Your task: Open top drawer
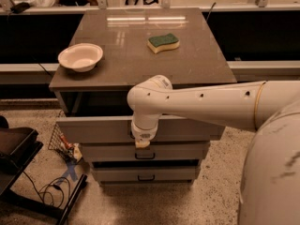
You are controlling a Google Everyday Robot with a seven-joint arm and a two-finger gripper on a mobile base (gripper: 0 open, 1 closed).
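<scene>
Gripper: the gripper (142, 143) hangs pointing down from the white arm (206, 104), against the cabinet's front at the lower edge of the top drawer's panel, about mid-width. Whether it is apart, together or clamped on the handle cannot be told.
Top drawer: the top drawer (93, 130) sits directly under the cabinet top (140, 60). Its front stands out from the cabinet, leaving a dark gap behind it. The wrist covers its bar handle.
Progress: judged partly open; more travel appears to remain.
Step in hand: pulling the front straight out from the cabinet.
Method: keep the pull level and square to the cabinet front, since a sideways or downward load would likely bind the slides. Keep the hold centred on the handle. Ease off near full extension.
Risk: the hold could slip off the small handle, and the gripper hangs close to the middle drawer (187, 151) below.
Drawer contents: the gap is in shadow, so nothing inside can be made out.
Lower drawers: the middle drawer and the bottom drawer (122, 175) look closed, contents unseen.
Bowl: a white bowl (80, 56) on the cabinet top near its front left corner looks empty.
Sponge: a green-and-yellow sponge (163, 42) lies loose toward the back of the cabinet top, well apart from the bowl.
</scene>
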